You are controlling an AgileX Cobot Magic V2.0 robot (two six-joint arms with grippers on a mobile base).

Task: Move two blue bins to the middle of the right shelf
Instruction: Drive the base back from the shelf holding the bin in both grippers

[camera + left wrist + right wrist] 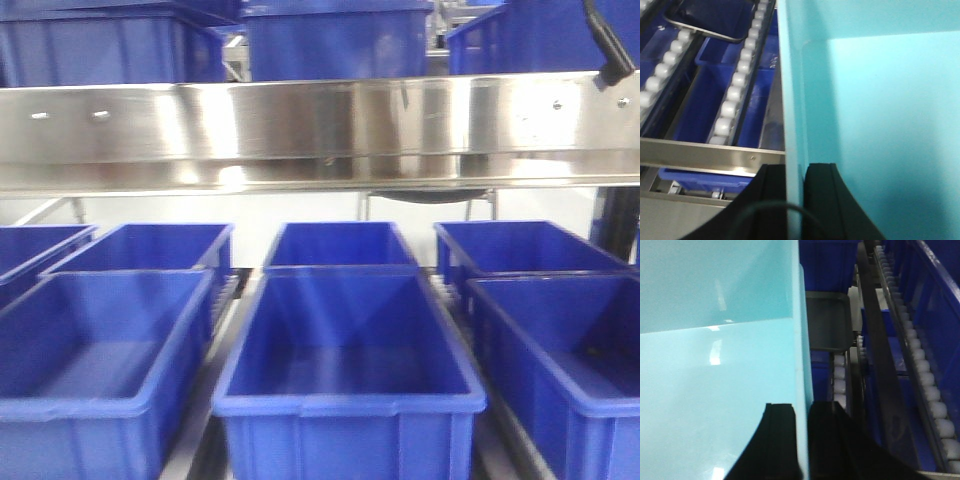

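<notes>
Pale aqua bin [880, 125]: smooth glossy plastic, rectangular, thin straight walls. Left gripper [794, 172]: black fingers clamped on its left wall. Right gripper [802, 412]: clamped on its right wall. Bin hangs beside white roller tracks [735, 100] and royal-blue bins [345, 340].

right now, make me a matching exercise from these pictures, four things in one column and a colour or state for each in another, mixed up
Things:
1. left gripper
2. shelf rail
3. rollers
4. front middle bin

Colour or state:
a. white
b. dark blue, empty
c. shiny steel
d. clamped on the wall of the pale aqua bin

Pairs: 1-d, 2-c, 3-a, 4-b
</notes>
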